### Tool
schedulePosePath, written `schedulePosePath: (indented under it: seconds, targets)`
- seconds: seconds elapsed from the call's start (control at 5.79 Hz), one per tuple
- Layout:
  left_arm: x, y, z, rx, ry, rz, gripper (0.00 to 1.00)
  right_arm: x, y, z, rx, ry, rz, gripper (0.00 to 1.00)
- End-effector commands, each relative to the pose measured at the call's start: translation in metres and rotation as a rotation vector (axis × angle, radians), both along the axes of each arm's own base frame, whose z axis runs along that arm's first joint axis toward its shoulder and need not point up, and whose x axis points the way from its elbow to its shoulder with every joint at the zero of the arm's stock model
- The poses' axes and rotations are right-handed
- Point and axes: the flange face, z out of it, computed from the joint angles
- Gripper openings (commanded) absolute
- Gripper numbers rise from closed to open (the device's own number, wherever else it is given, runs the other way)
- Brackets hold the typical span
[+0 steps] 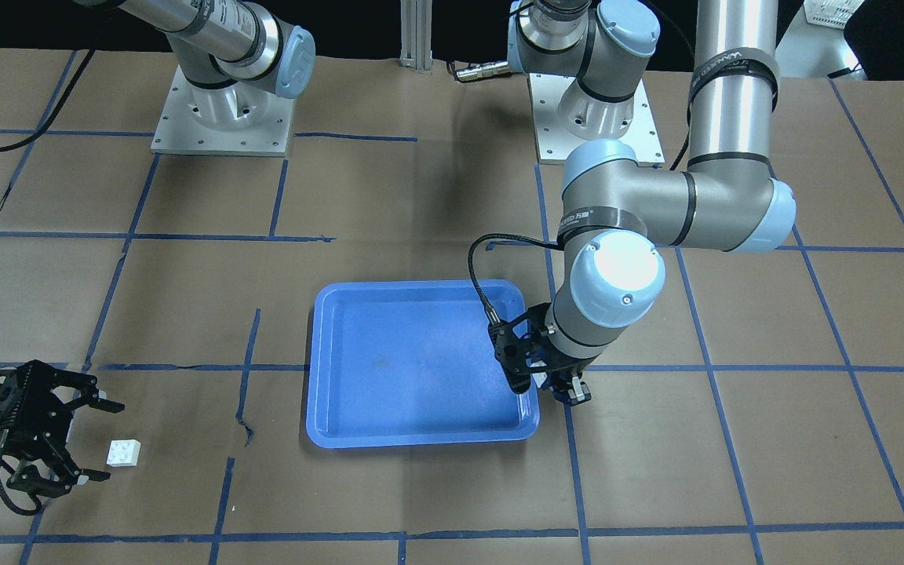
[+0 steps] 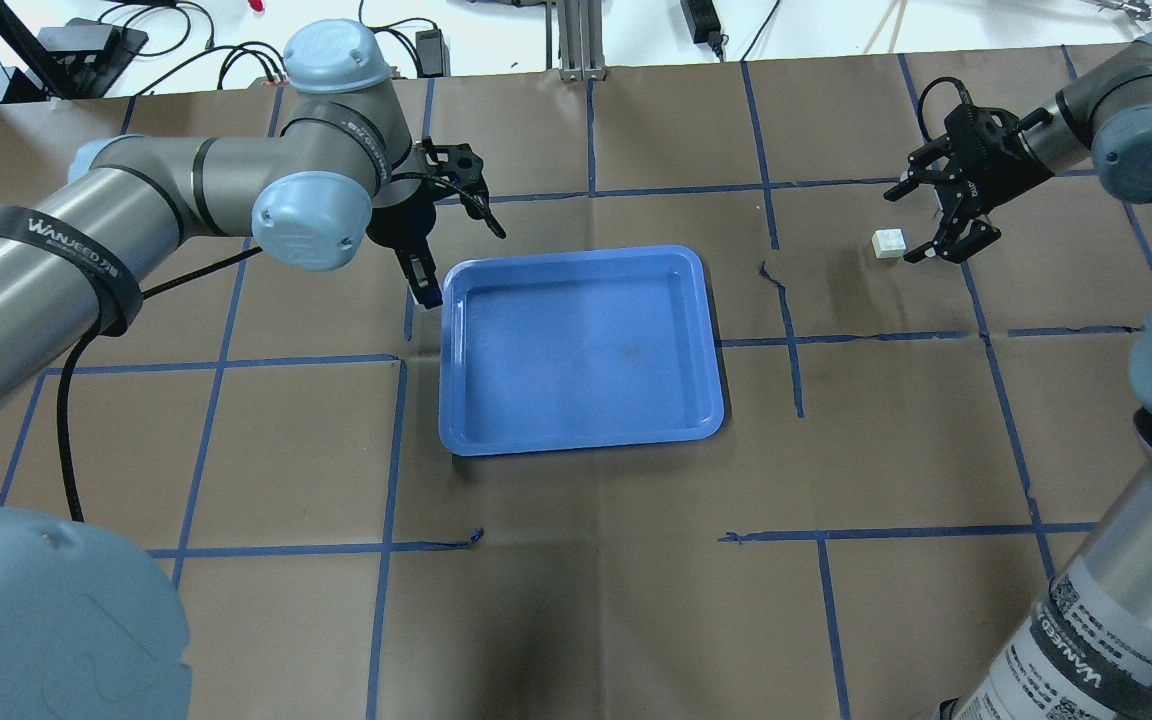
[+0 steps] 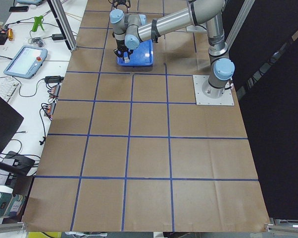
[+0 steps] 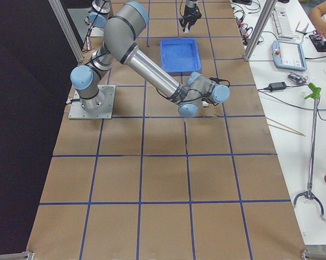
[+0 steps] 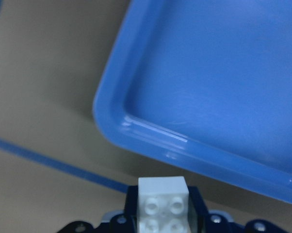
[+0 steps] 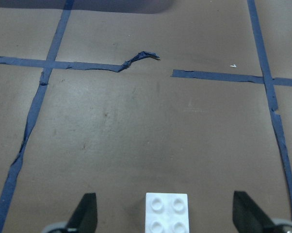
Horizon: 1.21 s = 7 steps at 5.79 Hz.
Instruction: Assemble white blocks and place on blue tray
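My left gripper (image 2: 424,287) is clamped on the first white block (image 5: 163,204). In the wrist view the block sits squeezed between the fingers with its four studs facing the camera. The gripper hangs just outside the blue tray (image 2: 576,440), at the far corner on the robot's left, and the block is not over the tray floor.

My right gripper (image 2: 904,227) is spread wide and low over the table. The second white block (image 6: 167,213) lies flat on the surface, studs up, in the gap between the two fingers (image 6: 85,216). Neither finger touches it. This block is well apart from the tray, out on the robot's right.

The tray sits near the middle of the table, and a faint dark smudge marks its floor.

The whole tabletop is covered in brown paper (image 1: 734,471), creased in places. Blue tape (image 1: 703,329) divides it into a grid. One strip near the right gripper has peeled up and curled, and the lines there are ragged and broken. Both arms stand on pale metal mounting plates (image 1: 173,129) bolted through the paper.

Past the far edge runs a white bench (image 4: 293,108) with cables, a keyboard and a teach pendant (image 4: 289,54). Aluminium posts (image 4: 65,27) frame the table. The side behind the robot is dark.
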Motion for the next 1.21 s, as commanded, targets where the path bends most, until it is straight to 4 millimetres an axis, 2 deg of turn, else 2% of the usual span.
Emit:
schedulePosePath:
  seconds: [0.0, 0.17, 0.35, 0.52, 0.69, 0.86, 1.04]
  targets:
    - [-0.068, 0.03, -0.015, -0.012, 0.012, -0.267, 0.08, -0.004, 0.001, -0.017, 0.019, -0.011, 0.0, 0.99]
    - [-0.086, 0.048, -0.034, -0.021, 0.013, -0.295, 0.08, -0.004, 0.001, -0.024, 0.029, -0.012, 0.0, 0.99]
    - [-0.085, 0.06, -0.071, -0.018, 0.014, -0.295, 0.09, -0.005, 0.001, -0.026, 0.027, -0.01, 0.0, 0.99]
    - [-0.092, 0.058, -0.078, -0.06, 0.023, -0.239, 0.09, -0.005, 0.001, -0.028, 0.028, -0.007, 0.001, 0.95]
    - [-0.108, 0.066, -0.071, -0.074, 0.023, -0.254, 0.09, -0.005, 0.001, -0.028, 0.029, -0.006, 0.002, 0.79]
    - [-0.112, 0.068, -0.069, -0.078, 0.022, -0.253, 0.09, -0.006, 0.0, -0.026, 0.026, -0.002, 0.002, 0.6]
    - [-0.122, 0.073, -0.066, -0.086, 0.02, -0.244, 0.09, -0.006, -0.001, -0.025, 0.021, 0.002, 0.003, 0.46]
